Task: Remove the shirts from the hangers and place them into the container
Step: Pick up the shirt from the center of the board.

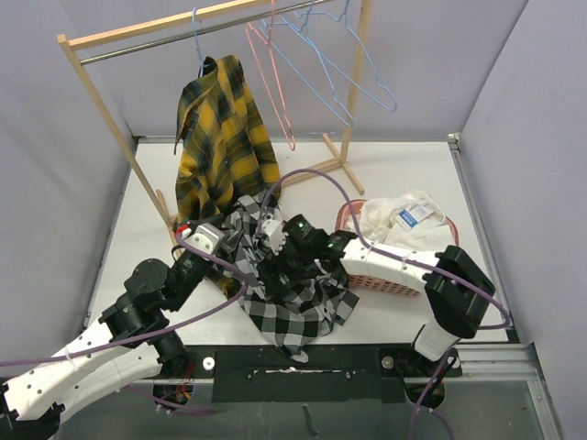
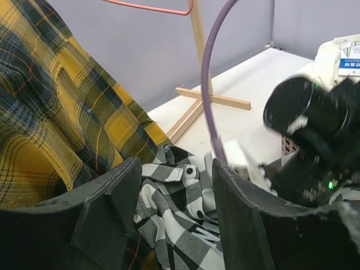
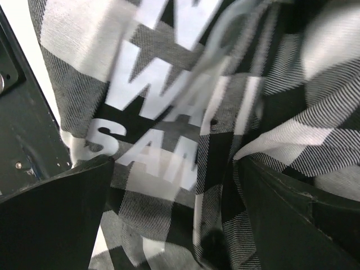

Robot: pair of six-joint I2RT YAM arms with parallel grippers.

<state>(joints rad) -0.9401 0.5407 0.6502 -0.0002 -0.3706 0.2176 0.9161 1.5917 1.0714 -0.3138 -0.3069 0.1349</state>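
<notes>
Black-and-white check shirt (image 1: 303, 307) is heaped on the counter (image 1: 404, 174).
Left gripper (image 2: 174, 166) and right gripper (image 3: 174, 163) are spread apart over its folds.

**Even Light, One Smeared View**

From above, soft bright light falls evenly. The white table (image 1: 404, 174) shows no glare, and only faint shadows sit under the check shirt (image 1: 293, 307). My left wrist view is sharp on the plaid shirt (image 2: 62, 101), but my right arm (image 2: 320, 135) at the right edge is smeared, and my left fingers (image 2: 107, 219) are near-black, without detail. My right wrist view is blurred across the top, the white lettering (image 3: 152, 112) streaked. My right fingers (image 3: 50, 225) are dark in both lower corners.
</notes>
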